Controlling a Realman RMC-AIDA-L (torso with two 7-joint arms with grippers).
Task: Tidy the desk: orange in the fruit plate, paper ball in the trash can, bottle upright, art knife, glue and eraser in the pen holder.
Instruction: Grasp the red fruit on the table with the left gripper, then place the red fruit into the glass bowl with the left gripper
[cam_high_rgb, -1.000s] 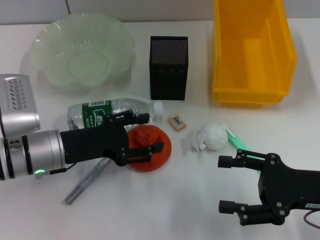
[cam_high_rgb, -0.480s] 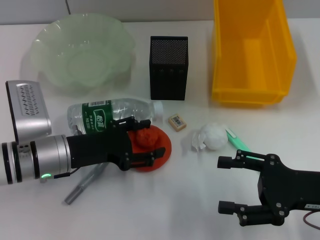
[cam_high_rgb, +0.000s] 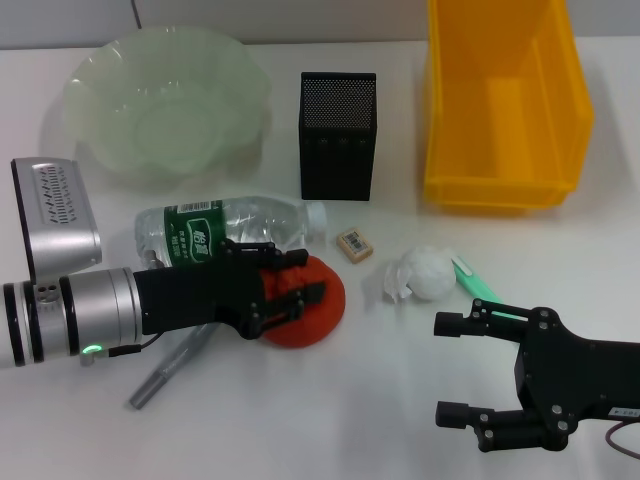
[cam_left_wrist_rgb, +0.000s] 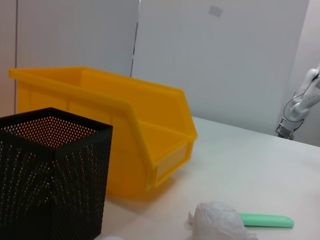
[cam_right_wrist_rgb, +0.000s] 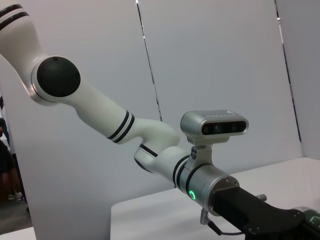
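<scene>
**Orange being gripped, everything else on the desk waiting**

The orange (cam_high_rgb: 305, 300) sits on the near-left part of the table (cam_high_rgb: 330, 400), just in front of the lying bottle (cam_high_rgb: 225, 228). The left gripper (cam_high_rgb: 290, 285) has its fingers set on either side of the fruit, one along its far side and one across its near side, still closing around the knob on top; I judge it not yet gripped and not lifted, since it looks to rest on the table. The fruit plate (cam_high_rgb: 165, 100) stands empty at the far left, well apart from the fruit.

Nothing is put away. The bottle lies on its side. The paper ball (cam_high_rgb: 425, 272) rests near the middle, with the green knife (cam_high_rgb: 478, 285) just right of it, partly under the right arm. The eraser (cam_high_rgb: 353, 244) lies between bottle and ball. A grey stick (cam_high_rgb: 165, 372), probably the glue, lies near the left arm. The black pen holder (cam_high_rgb: 338, 135) and the yellow trash bin (cam_high_rgb: 505, 100) at the far side look empty.

The right gripper (cam_high_rgb: 455, 370) hangs idle at the near right, fingers wide apart, holding nothing.
</scene>
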